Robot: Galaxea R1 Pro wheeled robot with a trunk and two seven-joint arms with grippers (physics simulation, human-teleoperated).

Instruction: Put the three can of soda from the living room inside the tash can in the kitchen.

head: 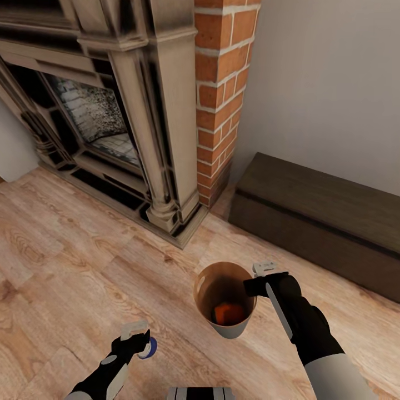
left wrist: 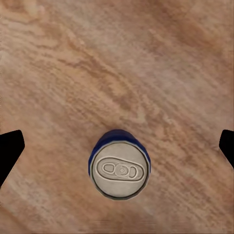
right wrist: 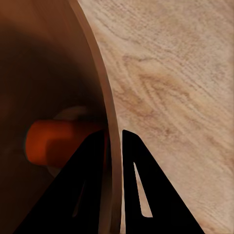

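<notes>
The pale grey trash can hangs tilted above the wood floor, its orange-brown inside facing me. My right gripper is shut on its rim, one finger inside the wall and one outside. An orange soda can lies at the bin's bottom, and the same orange can shows in the right wrist view. A dark blue soda can stands upright with its silvery top up. My left gripper is open directly above it, fingertips wide apart and clear of the can. Any third can is hidden.
The ornate fireplace with its brick column stands ahead on the left. A long low dark bench runs along the wall at the right. Wood floor stretches between them and me.
</notes>
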